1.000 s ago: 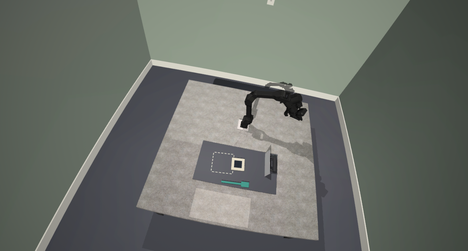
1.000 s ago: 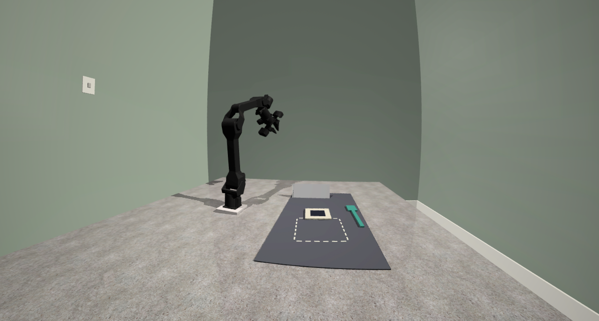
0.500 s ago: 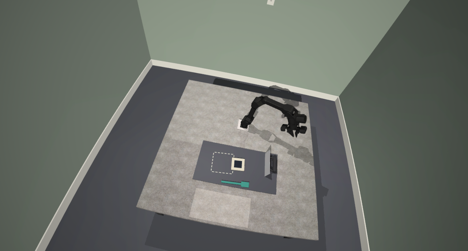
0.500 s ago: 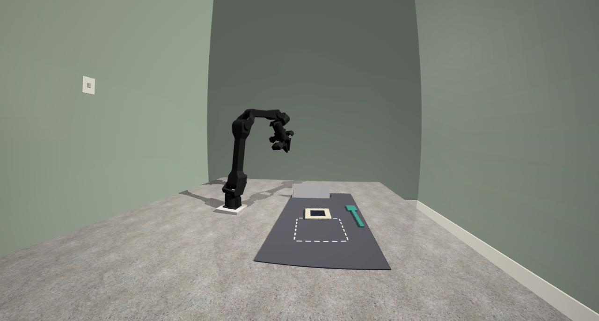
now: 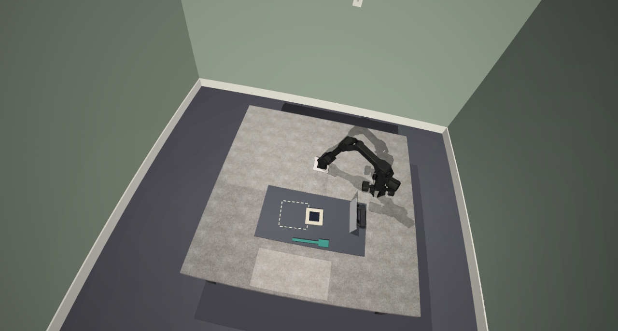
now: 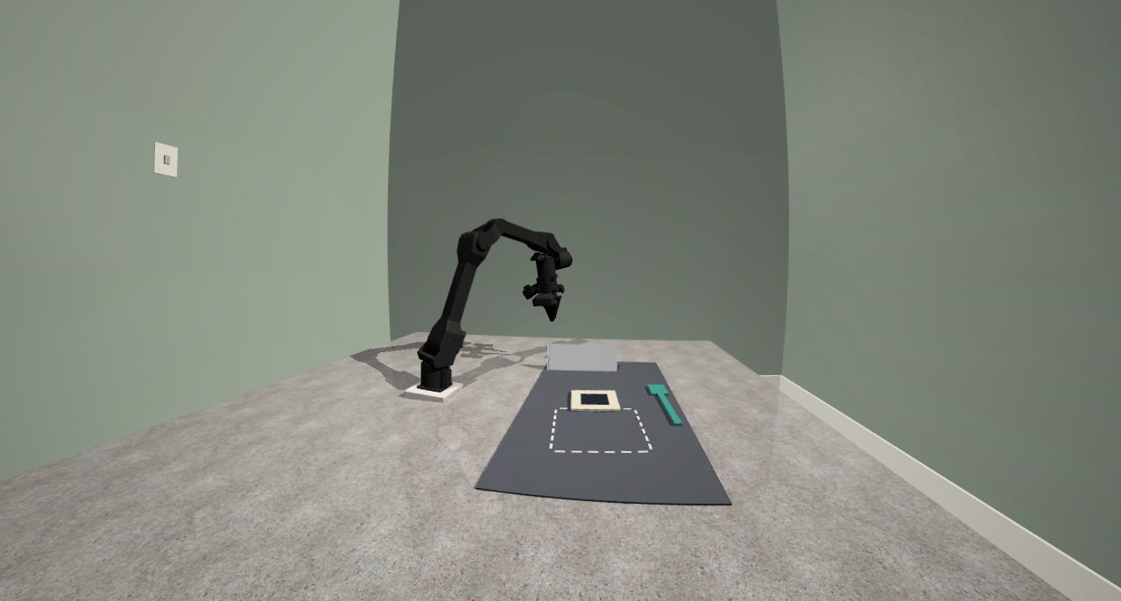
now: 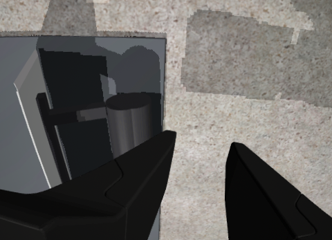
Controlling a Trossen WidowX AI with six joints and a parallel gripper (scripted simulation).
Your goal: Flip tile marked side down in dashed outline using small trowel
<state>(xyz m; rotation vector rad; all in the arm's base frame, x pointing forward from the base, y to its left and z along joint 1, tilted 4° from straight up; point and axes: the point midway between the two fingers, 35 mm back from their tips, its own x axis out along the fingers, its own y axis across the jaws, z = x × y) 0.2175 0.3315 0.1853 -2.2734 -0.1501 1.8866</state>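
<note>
The cream tile lies flat with its dark square mark up, overlapping the near-panel side of the dashed outline on the dark mat. The teal trowel lies flat along the mat's long edge, its blade toward the grey panel's end. My gripper points down, high above the table beside the mat's panel end. Its fingers stand apart with nothing between them. Neither tile nor trowel shows in the wrist view.
A grey slanted panel stands across the mat's end. Behind it is a dark cylinder, left of my fingers in the wrist view. The arm's white base plate sits off the mat's other long side.
</note>
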